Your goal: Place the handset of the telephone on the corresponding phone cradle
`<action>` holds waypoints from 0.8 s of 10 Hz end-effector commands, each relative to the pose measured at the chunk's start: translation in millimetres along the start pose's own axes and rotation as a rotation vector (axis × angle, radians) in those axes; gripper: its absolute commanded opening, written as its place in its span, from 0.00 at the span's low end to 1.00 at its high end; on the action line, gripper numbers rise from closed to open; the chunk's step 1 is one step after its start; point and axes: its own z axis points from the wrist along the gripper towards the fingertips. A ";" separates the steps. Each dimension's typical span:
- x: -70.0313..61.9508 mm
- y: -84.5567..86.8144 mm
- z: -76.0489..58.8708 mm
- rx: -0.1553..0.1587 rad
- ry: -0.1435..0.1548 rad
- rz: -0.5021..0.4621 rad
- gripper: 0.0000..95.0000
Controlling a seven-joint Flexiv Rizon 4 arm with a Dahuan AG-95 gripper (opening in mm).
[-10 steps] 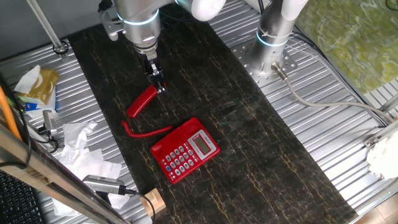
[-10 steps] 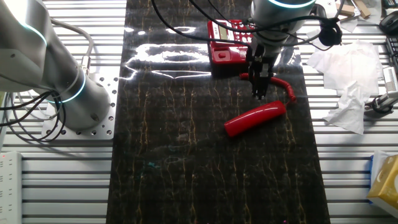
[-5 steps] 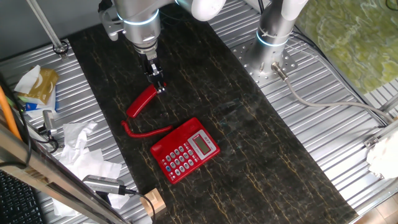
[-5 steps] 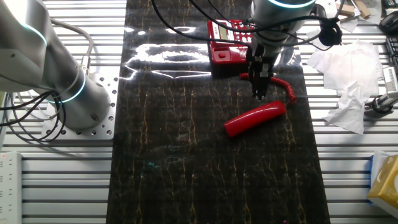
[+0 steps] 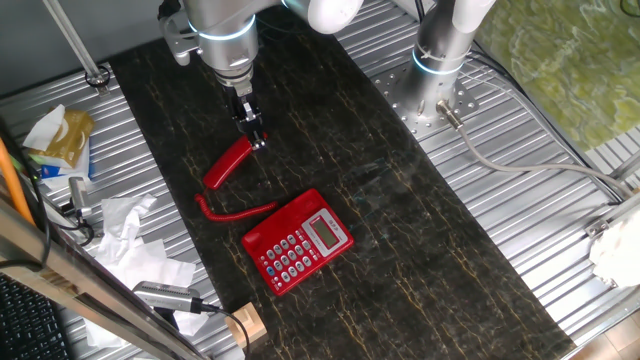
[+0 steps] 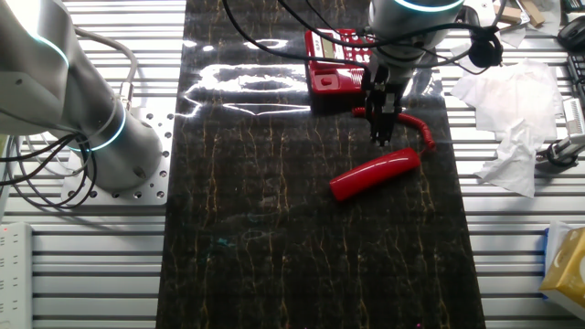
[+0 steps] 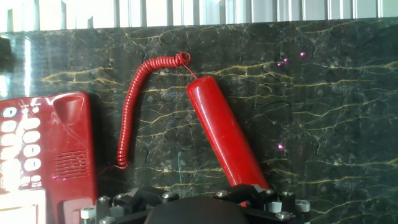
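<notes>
The red handset [image 5: 228,164] lies flat on the dark marble mat, apart from the telephone base [image 5: 298,241]. Its coiled red cord [image 5: 235,212] runs to the base. The phone cradle [image 5: 283,214], the long strip beside the keypad, has nothing on it. My gripper [image 5: 256,140] hovers just over the handset's far end with its fingers close together, holding nothing. In the other fixed view the gripper [image 6: 382,139] stands above the handset [image 6: 375,174], in front of the base [image 6: 336,64]. The hand view shows the handset [image 7: 221,134], the cord [image 7: 130,112] and the cradle [image 7: 68,143]; my fingertips are hidden there.
A second arm's base [image 5: 440,60] stands at the mat's far right edge. Crumpled tissues [image 5: 130,240] and a wooden block [image 5: 245,325] lie left of the mat. A yellow box [image 6: 567,265] sits on the ribbed metal table.
</notes>
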 end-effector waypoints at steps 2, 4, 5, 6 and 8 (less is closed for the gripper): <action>0.3 0.1 -0.4 -0.031 -0.106 -0.036 0.00; 1.2 1.3 -5.1 -0.025 -0.099 -0.033 0.00; 1.2 1.4 -5.5 -0.023 -0.097 -0.033 0.00; 1.2 1.4 -5.5 -0.023 -0.096 -0.036 0.00; 1.3 1.5 -5.8 -0.024 -0.097 -0.039 0.00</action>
